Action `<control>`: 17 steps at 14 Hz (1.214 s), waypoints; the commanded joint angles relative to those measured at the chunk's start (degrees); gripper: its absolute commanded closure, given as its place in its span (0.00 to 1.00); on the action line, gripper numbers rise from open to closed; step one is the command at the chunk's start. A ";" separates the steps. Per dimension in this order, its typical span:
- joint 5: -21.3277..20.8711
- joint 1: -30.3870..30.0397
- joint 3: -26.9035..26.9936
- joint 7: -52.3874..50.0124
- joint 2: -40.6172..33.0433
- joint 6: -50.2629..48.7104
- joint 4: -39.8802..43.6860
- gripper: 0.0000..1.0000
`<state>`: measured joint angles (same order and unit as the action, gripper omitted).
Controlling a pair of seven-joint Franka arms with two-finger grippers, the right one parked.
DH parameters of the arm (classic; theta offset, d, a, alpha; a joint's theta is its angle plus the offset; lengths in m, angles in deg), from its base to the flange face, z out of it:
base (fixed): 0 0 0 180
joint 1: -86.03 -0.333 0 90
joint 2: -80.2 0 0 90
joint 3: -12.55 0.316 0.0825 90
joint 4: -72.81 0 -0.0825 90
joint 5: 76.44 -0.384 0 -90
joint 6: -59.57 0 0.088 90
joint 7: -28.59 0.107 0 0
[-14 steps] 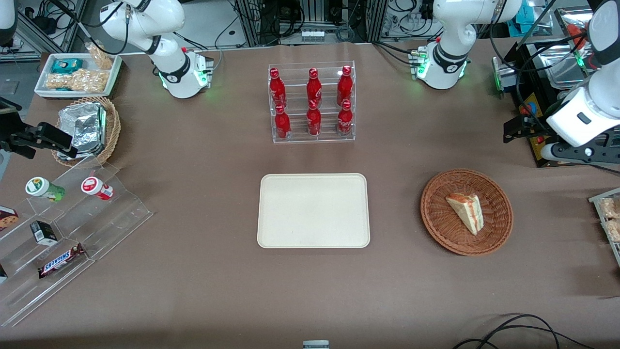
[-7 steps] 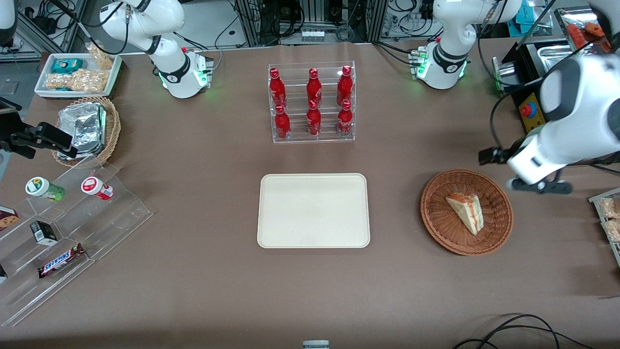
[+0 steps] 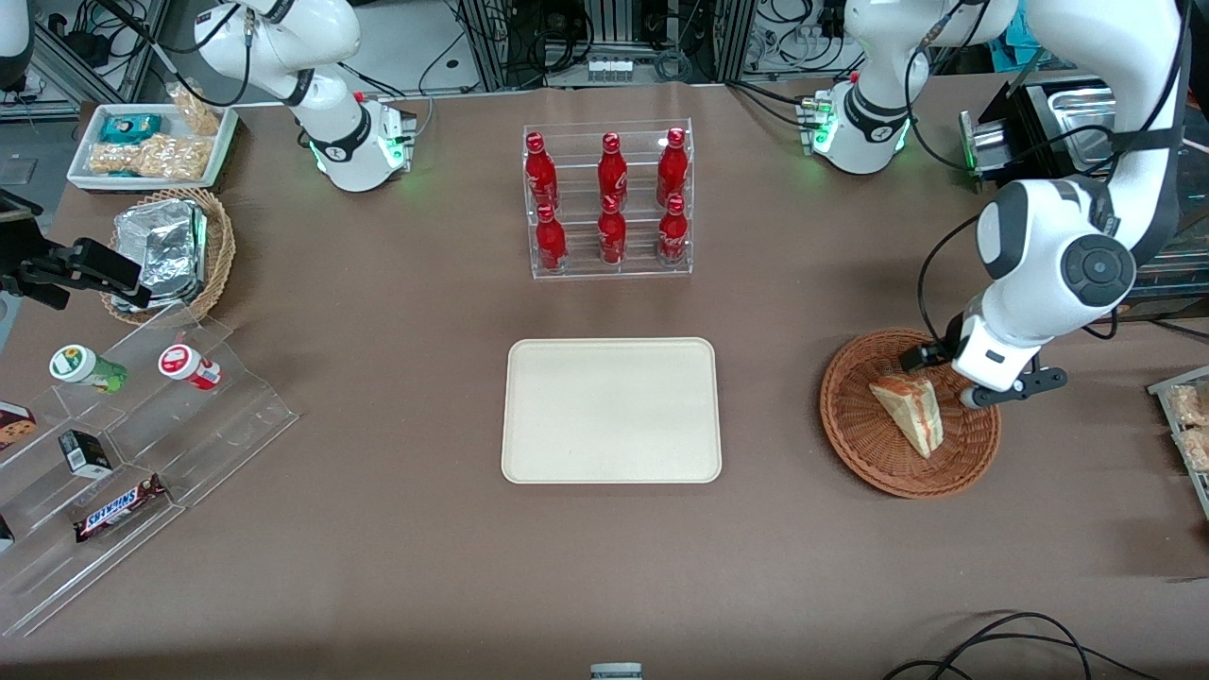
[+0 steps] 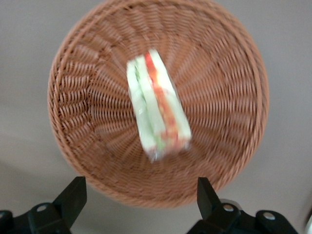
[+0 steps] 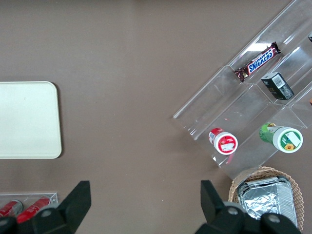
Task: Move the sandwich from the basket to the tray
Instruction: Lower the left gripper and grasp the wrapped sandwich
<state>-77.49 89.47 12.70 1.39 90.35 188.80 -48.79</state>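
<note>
One tray [image 3: 611, 410]: flat cream rectangle, rounded corners, low rim, lying toward the parked arm's end from my basket.
Basket [image 3: 853, 436]: round, shallow, reddish-brown wicker weave.
Sandwich [image 3: 910, 411]: pale triangular wedge, red-orange and green layers, clear-wrapped, lying in the basket; blurred in my wrist view.
Gripper [image 4: 140, 200]: above the basket, jaws spread wide, holding nothing; the arm's wrist only partly hides it from the front.

Sandwich [image 3: 909, 410] in basket [image 3: 869, 453] (claw [image 4: 139, 195] above, spread).
</note>
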 commanded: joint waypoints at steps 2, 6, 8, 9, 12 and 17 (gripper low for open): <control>-0.80 0.08 -0.06 -15.67 6.53 5.95 2.50 0.00; -0.88 -0.01 -0.06 -19.64 11.20 5.95 3.04 0.06; -0.97 0.08 -0.06 -19.47 10.60 4.99 2.69 0.82; -1.06 0.08 -0.06 -19.12 9.81 2.72 3.38 0.91; -1.06 0.16 -0.15 -19.20 9.71 -9.21 11.62 0.95; -0.80 3.22 -0.59 -19.38 9.54 -25.68 22.11 0.95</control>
<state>-77.56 90.08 12.17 -16.65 100.01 166.46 -28.67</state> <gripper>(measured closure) 0.722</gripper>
